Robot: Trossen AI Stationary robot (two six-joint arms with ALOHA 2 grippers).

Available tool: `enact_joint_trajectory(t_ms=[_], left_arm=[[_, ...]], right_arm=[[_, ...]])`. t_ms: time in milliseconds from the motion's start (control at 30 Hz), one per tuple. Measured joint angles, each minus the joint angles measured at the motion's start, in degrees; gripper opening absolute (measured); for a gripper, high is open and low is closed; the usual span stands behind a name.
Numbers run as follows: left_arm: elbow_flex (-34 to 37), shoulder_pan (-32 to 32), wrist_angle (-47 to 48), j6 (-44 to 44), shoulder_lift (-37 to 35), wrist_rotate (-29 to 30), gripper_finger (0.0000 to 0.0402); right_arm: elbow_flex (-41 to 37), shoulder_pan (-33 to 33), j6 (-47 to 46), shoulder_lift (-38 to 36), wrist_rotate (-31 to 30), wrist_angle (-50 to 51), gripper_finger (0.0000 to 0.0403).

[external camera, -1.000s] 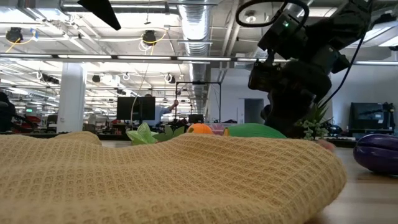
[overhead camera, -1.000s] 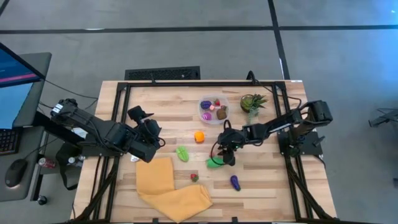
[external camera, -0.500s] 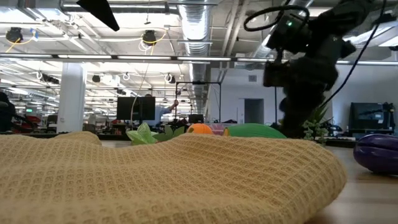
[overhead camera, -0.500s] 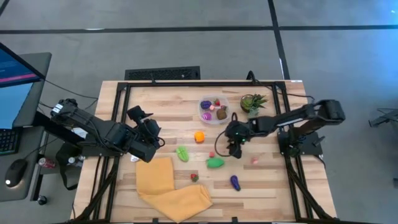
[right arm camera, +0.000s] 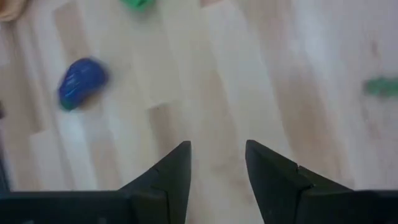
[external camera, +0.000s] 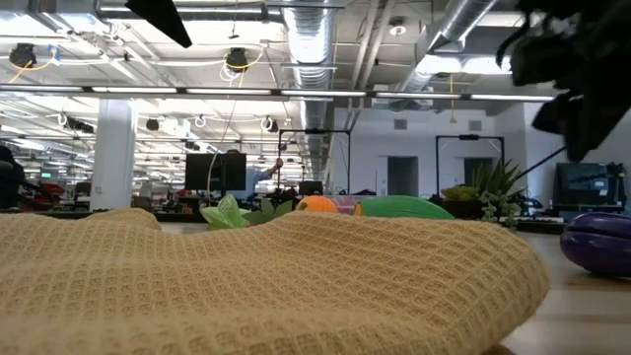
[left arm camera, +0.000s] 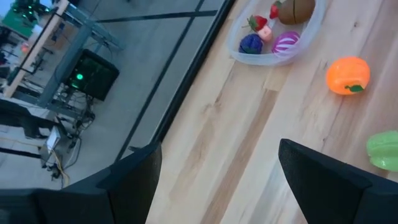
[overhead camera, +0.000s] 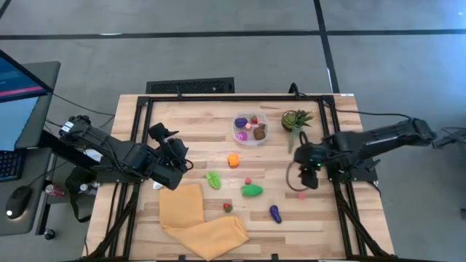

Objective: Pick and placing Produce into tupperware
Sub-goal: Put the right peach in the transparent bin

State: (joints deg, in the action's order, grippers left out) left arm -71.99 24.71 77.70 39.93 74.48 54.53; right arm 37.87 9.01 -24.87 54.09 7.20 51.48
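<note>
The tub [overhead camera: 250,129] is seen on the table [overhead camera: 182,109] just beside the potted plant [overhead camera: 295,119], with several toy pieces inside. Nearer the yellow cloth [overhead camera: 196,218] lie an orange piece [overhead camera: 233,159], green pieces [overhead camera: 252,191] and a purple one [overhead camera: 275,213]. The right gripper [right arm camera: 217,163], empty, is held with a narrow gap between its fingers. The left gripper [left arm camera: 217,162] is spread wide, empty.
</note>
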Motion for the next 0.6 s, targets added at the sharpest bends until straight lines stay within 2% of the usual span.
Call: enact_joint_trajectory(t_ms=[200, 433, 600], left_arm=[[0.0, 0.0, -0.01, 0.53, 0.0, 0.42, 0.0316], [0.0, 0.0, -0.01, 0.97, 0.0, 1.15, 0.0316], [0.0, -0.02, 0.0, 1.04, 0.0, 1.35, 0.0316]], right_arm=[[0.0, 9.44, -8.41, -3.66, -5.42, 2.68, 0.0173], [-3.11, 19.52, -15.69, -1.08, -8.45, -1.1, 0.0177], [-3.91, 25.03, -21.61, 2.13, -8.77, -4.74, 0.0201]])
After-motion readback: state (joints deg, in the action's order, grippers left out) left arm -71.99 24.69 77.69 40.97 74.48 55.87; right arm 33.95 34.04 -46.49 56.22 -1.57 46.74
